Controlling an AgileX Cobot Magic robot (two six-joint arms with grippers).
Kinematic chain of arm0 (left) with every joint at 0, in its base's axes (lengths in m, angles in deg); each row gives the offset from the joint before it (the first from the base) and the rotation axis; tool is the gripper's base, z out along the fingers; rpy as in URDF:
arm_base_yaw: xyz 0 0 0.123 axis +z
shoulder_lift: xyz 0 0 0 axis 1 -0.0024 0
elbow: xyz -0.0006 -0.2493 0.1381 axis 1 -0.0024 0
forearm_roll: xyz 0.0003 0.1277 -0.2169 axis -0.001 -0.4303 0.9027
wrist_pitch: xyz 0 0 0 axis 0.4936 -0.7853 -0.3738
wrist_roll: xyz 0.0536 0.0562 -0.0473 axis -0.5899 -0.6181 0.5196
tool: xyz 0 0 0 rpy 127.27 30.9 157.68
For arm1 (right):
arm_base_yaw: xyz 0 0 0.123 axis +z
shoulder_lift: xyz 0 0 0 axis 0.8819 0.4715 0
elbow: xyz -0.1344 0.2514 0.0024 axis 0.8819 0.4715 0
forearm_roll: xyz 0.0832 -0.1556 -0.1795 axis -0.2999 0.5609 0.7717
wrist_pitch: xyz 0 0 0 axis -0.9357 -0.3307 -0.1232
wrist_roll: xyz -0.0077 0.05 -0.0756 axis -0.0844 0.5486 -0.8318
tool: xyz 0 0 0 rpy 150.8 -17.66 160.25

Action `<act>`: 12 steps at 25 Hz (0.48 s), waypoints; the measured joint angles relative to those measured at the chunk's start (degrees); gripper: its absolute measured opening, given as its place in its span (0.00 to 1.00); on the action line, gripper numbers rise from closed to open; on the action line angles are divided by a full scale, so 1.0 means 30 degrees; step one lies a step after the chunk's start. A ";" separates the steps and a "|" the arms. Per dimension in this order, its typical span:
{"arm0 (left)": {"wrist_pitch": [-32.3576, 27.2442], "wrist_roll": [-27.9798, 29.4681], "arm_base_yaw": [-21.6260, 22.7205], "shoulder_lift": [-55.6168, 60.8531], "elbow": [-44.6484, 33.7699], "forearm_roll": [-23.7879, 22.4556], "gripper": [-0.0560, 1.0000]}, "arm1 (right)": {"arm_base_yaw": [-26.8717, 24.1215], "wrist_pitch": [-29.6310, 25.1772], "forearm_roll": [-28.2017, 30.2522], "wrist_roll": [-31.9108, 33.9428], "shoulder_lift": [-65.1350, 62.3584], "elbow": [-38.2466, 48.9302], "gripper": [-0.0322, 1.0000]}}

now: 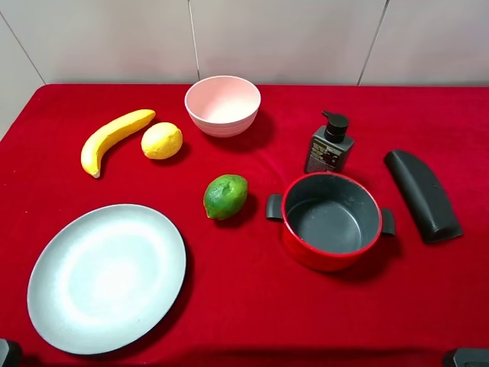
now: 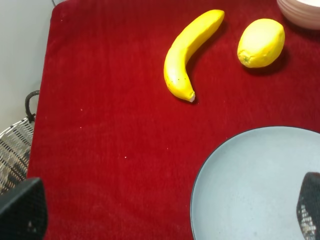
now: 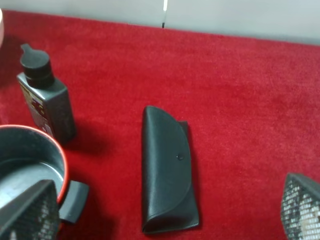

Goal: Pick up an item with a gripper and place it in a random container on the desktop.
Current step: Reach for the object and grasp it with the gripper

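The dark grey pump bottle stands upright at the back right, just behind the red pot; it also shows in the right wrist view. The pale grey-blue plate lies at the front left and holds nothing; part of it shows in the left wrist view. My left gripper is open and empty above the plate's left rim. My right gripper is open and empty above the front right, well short of the bottle. In the exterior view only dark bits of the arms show at the bottom corners.
A red pot with black handles sits right of centre. A long black case lies to its right. A lime is mid-table. A pink bowl, lemon and banana lie at the back. A wire basket stands off the table's left edge.
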State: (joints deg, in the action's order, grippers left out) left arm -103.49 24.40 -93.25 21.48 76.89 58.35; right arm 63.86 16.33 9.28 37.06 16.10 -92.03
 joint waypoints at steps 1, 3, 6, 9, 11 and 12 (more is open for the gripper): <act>0.0000 0.0000 0.0000 0.0000 0.0000 0.0000 0.99 | 0.0000 0.0193 -0.0104 -0.0206 0.0328 -0.0012 0.70; 0.0000 0.0000 0.0000 0.0000 0.0000 0.0000 0.99 | 0.0000 0.0769 -0.0397 -0.0683 0.0924 -0.0021 0.70; 0.0000 0.0000 0.0000 0.0000 0.0000 0.0000 0.99 | 0.0000 0.1618 -0.0764 -0.1327 0.1968 -0.0021 0.70; 0.0000 0.0000 0.0000 0.0000 0.0000 0.0000 0.99 | 0.0000 0.2500 -0.0926 -0.1833 0.3132 -0.0021 0.70; 0.0000 0.0000 0.0000 0.0000 0.0000 0.0000 0.99 | 0.0000 0.3148 -0.0944 -0.1975 0.3937 -0.0021 0.70; 0.0000 0.0000 0.0000 0.0000 0.0000 0.0000 0.99 | 0.0000 0.3418 -0.0947 -0.2023 0.4388 -0.0021 0.70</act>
State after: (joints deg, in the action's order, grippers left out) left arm -103.49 24.40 -93.25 21.48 76.89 58.35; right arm 63.86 26.58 6.44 30.99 29.27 -92.09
